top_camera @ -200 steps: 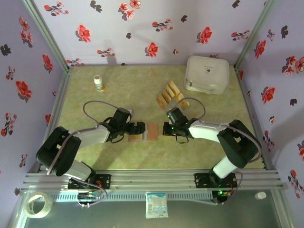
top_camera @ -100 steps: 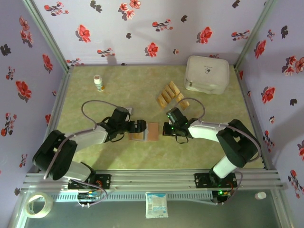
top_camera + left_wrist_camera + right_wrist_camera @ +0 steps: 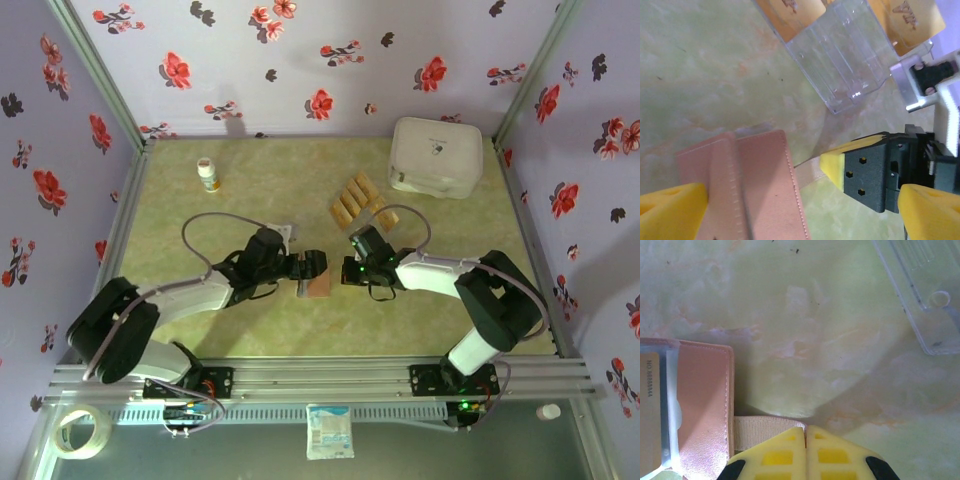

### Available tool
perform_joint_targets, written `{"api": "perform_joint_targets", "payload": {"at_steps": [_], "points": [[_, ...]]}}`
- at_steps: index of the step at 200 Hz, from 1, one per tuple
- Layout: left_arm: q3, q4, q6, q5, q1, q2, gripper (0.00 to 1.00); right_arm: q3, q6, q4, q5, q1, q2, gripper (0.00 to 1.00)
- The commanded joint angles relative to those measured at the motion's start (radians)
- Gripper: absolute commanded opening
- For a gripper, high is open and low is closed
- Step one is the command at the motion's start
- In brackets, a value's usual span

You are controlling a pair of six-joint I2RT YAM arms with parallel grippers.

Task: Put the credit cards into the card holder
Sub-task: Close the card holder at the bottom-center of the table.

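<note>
The left claw (image 3: 312,264), spread wide, has moved rightward onto the card holder (image 3: 318,287), which now looks narrower, probably half folded, while other credit cards (image 3: 358,200) wait behind. The right claw (image 3: 347,272), pressed together, pinches the elastic strap (image 3: 767,432). The holder lies mid-bench (image 3: 250,190), its long axis near-to-far, strap pointing right.

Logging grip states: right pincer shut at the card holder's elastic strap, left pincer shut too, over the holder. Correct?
Not quite. The left pincer is open, not shut: the left wrist view shows its yellow pads wide apart over the card holder. The rest stands: the right pincer is shut at the elastic strap.
</note>
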Motion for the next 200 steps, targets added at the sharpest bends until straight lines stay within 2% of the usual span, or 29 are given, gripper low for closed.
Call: {"api": "perform_joint_targets", "payload": {"at_steps": [1, 19, 51, 117, 200], "points": [[0.036, 0.087, -0.065, -0.007, -0.023, 0.058, 0.98, 0.005, 0.011, -0.007, -0.001, 0.007, -0.032, 0.13], [0.041, 0.094, -0.08, -0.035, -0.036, 0.082, 0.98, -0.006, 0.008, -0.032, 0.01, 0.003, -0.074, 0.32], [0.045, 0.087, -0.105, -0.082, -0.053, 0.104, 0.97, -0.024, 0.005, -0.121, 0.034, -0.01, -0.169, 0.42], [0.115, 0.032, -0.123, -0.175, -0.131, 0.086, 0.97, -0.089, -0.024, -0.266, 0.066, -0.063, -0.346, 0.47], [0.173, 0.027, -0.196, -0.263, -0.253, 0.23, 0.97, -0.164, -0.031, -0.323, 0.055, -0.092, -0.488, 0.47]]}}
